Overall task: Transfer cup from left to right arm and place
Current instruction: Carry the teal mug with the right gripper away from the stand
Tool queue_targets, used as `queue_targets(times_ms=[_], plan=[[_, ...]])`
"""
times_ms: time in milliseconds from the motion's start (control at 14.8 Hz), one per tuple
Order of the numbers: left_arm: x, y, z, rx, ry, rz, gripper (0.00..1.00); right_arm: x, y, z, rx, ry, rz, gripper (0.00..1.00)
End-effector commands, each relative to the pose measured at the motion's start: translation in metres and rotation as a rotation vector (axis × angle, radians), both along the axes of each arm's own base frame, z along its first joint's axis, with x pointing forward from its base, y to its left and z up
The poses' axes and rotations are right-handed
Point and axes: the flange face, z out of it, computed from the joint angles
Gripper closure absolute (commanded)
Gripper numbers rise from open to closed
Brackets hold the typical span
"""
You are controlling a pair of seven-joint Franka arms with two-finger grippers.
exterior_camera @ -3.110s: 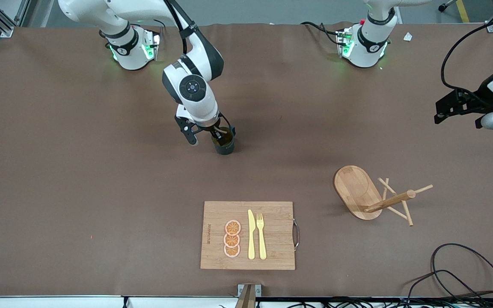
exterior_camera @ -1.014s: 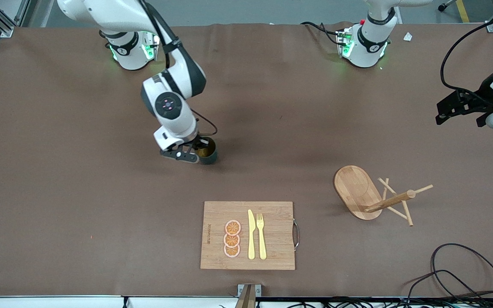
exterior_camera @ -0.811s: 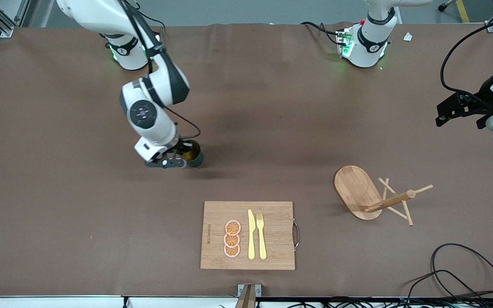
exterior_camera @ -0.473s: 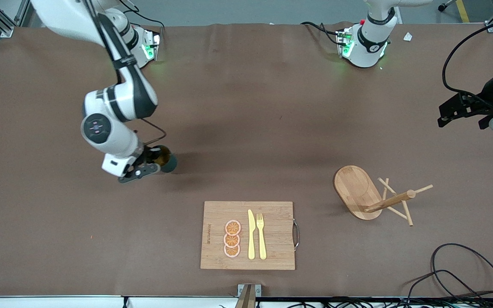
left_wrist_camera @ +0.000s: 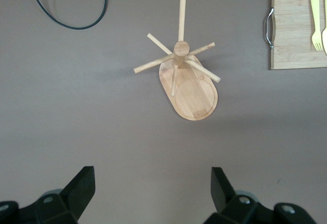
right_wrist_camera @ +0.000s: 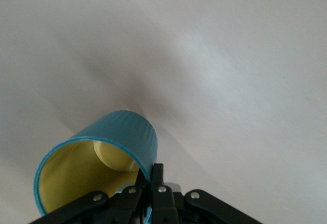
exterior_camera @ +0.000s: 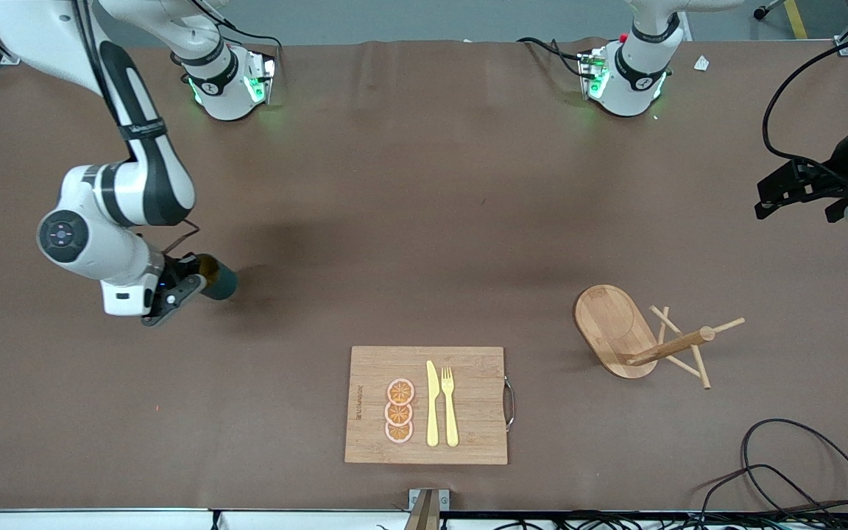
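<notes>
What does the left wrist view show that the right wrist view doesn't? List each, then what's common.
Left wrist view only: the open left gripper over bare table, the wooden mug rack, a corner of the cutting board, a black cable.
Right wrist view only: the right gripper shut on the rim of the cup, about upright in the air.
Both: the table surface.

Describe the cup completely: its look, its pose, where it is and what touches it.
The cup is a small dark teal mug with finely ribbed sides and a yellowish inside, glossy like glazed ceramic. Its handle is not visible. The right gripper is shut on its rim, one finger inside the wall and one outside, and nothing else touches it. It is about upright, the mouth turned toward the gripper, held in the air over bare table toward the right arm's end.
</notes>
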Motion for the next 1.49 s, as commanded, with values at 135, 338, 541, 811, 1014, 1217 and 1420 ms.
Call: queue_targets(times_ms=[135, 338, 541, 811, 1014, 1217, 1420], plan=[[0.002, 0.001, 0.005, -0.001, -0.008, 0.026, 0.0, -0.04, -0.054, -0.006, -0.004, -0.035, 0.084, 1.0], [0.002, -0.002, 0.005, 0.003, -0.008, 0.03, 0.0, -0.06, -0.068, -0.021, -0.003, -0.059, 0.091, 1.0], [0.002, 0.002, 0.006, -0.003, -0.009, 0.032, 0.0, -0.075, -0.071, -0.026, -0.001, -0.066, 0.083, 1.0], [0.002, 0.002, 0.005, -0.002, -0.008, 0.024, 0.0, -0.087, -0.074, -0.027, 0.0, -0.068, 0.08, 1.0], [0.002, 0.002, 0.005, -0.002, -0.008, 0.024, 0.0, -0.092, -0.077, -0.026, 0.0, -0.066, 0.083, 1.0], [0.002, 0.003, 0.005, -0.002, -0.008, 0.026, 0.0, -0.094, -0.084, -0.025, 0.0, -0.066, 0.092, 1.0], [0.002, 0.003, 0.005, -0.002, -0.008, 0.026, 0.0, -0.094, -0.084, -0.025, -0.001, -0.065, 0.097, 0.94]])
